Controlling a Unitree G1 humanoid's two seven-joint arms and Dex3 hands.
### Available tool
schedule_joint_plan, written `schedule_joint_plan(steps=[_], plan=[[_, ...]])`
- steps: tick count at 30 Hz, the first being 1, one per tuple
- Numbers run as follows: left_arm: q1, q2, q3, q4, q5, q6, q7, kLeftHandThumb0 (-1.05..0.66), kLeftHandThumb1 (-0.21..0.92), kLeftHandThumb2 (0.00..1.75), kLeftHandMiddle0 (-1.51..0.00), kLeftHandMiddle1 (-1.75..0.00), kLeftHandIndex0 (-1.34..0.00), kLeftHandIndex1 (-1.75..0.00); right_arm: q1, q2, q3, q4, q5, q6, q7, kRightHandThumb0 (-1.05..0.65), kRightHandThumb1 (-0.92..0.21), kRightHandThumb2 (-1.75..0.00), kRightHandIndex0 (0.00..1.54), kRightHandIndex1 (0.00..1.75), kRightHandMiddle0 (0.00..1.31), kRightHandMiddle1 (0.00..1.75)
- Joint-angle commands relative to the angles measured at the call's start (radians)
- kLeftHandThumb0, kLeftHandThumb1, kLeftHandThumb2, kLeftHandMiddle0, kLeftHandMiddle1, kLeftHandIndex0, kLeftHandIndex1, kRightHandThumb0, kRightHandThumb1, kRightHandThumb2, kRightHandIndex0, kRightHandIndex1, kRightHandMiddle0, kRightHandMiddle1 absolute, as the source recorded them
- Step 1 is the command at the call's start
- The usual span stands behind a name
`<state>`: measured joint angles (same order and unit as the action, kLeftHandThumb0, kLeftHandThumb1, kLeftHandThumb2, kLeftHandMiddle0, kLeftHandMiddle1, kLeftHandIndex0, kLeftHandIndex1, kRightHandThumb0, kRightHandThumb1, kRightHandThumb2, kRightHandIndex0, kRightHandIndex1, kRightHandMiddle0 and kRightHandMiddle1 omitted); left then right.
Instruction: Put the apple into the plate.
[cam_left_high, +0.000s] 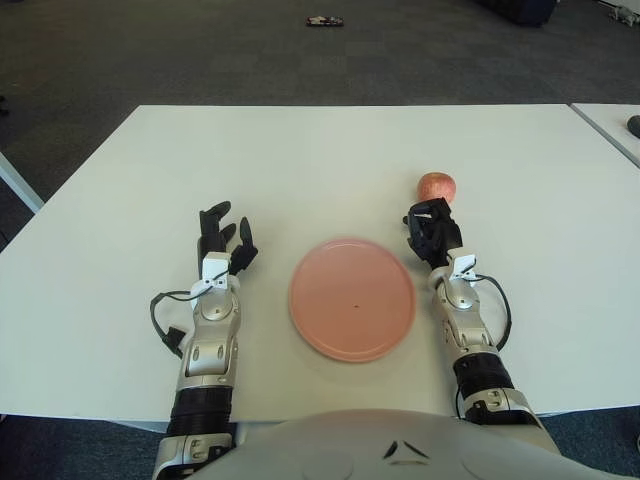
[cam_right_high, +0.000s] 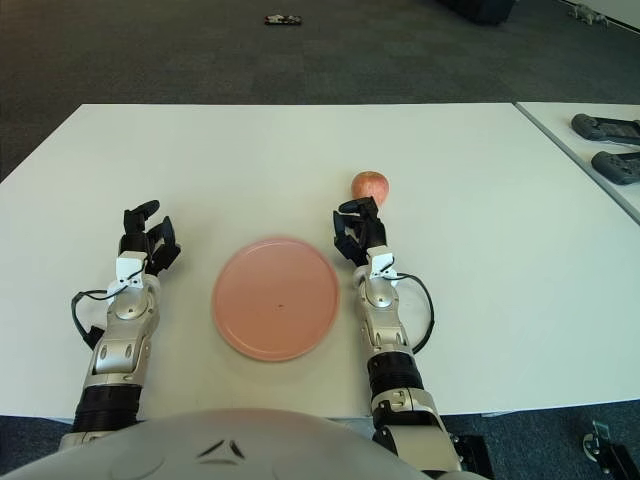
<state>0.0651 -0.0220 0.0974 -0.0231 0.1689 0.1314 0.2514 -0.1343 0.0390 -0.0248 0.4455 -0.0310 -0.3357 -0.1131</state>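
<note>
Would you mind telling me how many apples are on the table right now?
1. The apple sits on the white table, just beyond the right hand and right of the pink plate. Nothing appears hidden.

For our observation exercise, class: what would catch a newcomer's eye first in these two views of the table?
A round pink plate lies near the front edge of the white table, between the robot's two arms. Beyond it on the right sits a red apple, with the right hand just short of it, fingers partly curled. The left hand shows left of the plate, holding nothing.
</note>
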Motion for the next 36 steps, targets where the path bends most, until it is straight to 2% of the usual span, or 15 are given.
schedule_joint_plan(steps=[1,29,31,34,36], plan=[[0.000,0.005,0.004,-0.002,0.003,0.008,0.006,-0.71,0.92,0.79,-0.30,-0.58,0.00,-0.92,0.015,0.003,0.000,-0.007,0.002,0.019,0.005,-0.35,-0.92,-0.51,0.40,1.24,0.19,1.74],[-0.003,0.006,-0.001,0.003,0.009,0.000,0.012,-0.71,0.92,0.81,-0.29,-0.54,0.00,-0.91,0.010,-0.004,-0.006,0.002,0.010,-0.002,0.023,-0.35,-0.92,-0.51,0.39,1.24,0.19,1.75],[-0.003,0.003,0.000,0.003,0.008,0.000,0.014,-0.71,0.92,0.80,-0.30,-0.54,0.00,-0.92,0.018,-0.005,-0.008,-0.013,0.007,-0.011,0.021,-0.35,-0.92,-0.51,0.39,1.24,0.19,1.75],[-0.004,0.000,0.001,0.003,0.006,0.000,0.016,-0.72,0.92,0.80,-0.30,-0.54,0.00,-0.92,0.075,-0.003,-0.004,-0.112,0.000,-0.026,0.013,-0.34,-0.92,-0.52,0.40,1.27,0.19,1.75],[-0.005,0.000,0.003,0.004,0.005,-0.001,0.016,-0.72,0.92,0.80,-0.30,-0.54,0.00,-0.92,0.138,0.010,0.003,-0.234,-0.015,-0.055,-0.005,-0.28,-0.92,-0.50,0.39,1.33,0.17,1.73]])
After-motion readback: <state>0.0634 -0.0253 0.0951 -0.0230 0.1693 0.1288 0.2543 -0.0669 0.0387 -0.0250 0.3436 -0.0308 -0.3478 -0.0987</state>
